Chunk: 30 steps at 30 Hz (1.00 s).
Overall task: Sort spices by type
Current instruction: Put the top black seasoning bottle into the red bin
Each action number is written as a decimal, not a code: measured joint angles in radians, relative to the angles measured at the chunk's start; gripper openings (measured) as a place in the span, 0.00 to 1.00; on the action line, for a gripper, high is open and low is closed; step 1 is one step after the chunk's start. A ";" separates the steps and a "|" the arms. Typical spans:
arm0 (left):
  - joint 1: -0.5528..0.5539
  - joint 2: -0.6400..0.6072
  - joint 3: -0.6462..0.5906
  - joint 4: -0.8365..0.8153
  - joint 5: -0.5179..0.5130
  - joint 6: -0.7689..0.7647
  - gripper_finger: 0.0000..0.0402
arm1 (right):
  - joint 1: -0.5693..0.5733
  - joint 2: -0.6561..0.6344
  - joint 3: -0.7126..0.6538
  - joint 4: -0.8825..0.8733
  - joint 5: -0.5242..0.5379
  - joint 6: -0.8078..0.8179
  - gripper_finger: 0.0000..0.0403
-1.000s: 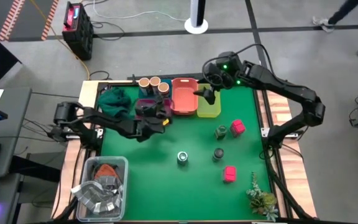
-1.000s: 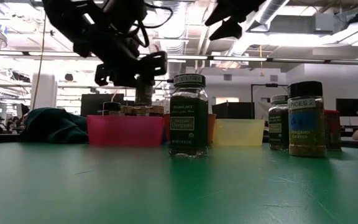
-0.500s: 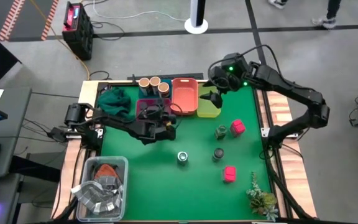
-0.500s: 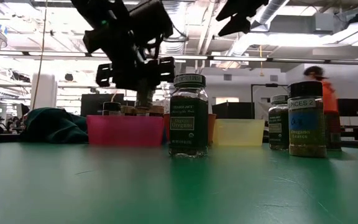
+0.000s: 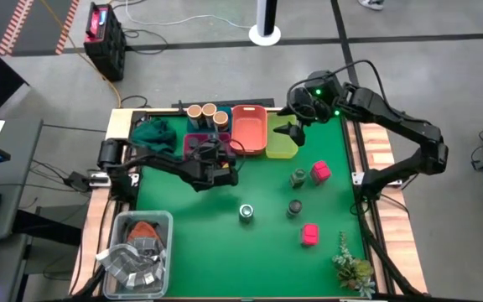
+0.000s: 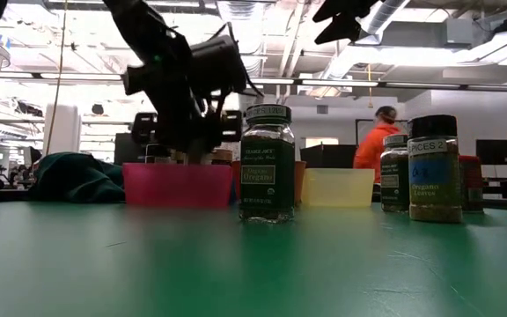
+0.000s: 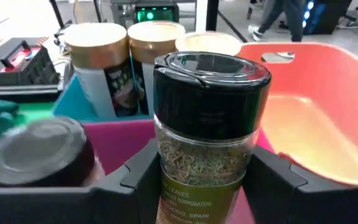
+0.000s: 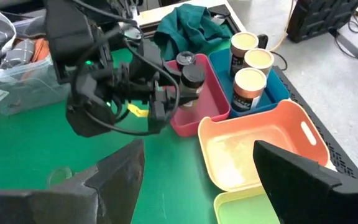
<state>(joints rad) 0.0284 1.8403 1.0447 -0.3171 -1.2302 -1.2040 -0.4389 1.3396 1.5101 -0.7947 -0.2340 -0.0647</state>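
Since a second ago, left gripper [image 7: 205,180] has come down over the magenta tray [image 5: 196,144], fingers clamped on a dark-lidded jar [image 7: 207,130] above it. Right gripper [image 5: 292,130] has backed off, spread wide, empty.

Three tan-topped jars [image 5: 206,111] stand in the blue tray [image 8: 272,93]. Two dark-lidded jars [image 8: 192,79] are at the magenta tray [image 8: 213,102]. Two pink boxes [image 5: 320,172] lie on the mat.
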 joint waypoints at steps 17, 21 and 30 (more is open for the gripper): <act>0.013 0.046 0.000 0.024 0.016 -0.025 0.48 | 0.003 0.000 0.000 -0.010 0.000 0.004 0.81; 0.014 0.046 0.000 0.024 0.023 -0.034 0.56 | 0.003 0.000 0.000 -0.010 0.000 0.004 0.81; 0.016 0.046 0.000 0.021 0.041 -0.033 0.71 | 0.003 0.000 0.000 -0.011 0.000 0.004 0.81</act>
<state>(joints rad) 0.0441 1.8858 1.0443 -0.2958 -1.1896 -1.2373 -0.4362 1.3396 1.5101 -0.8053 -0.2343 -0.0605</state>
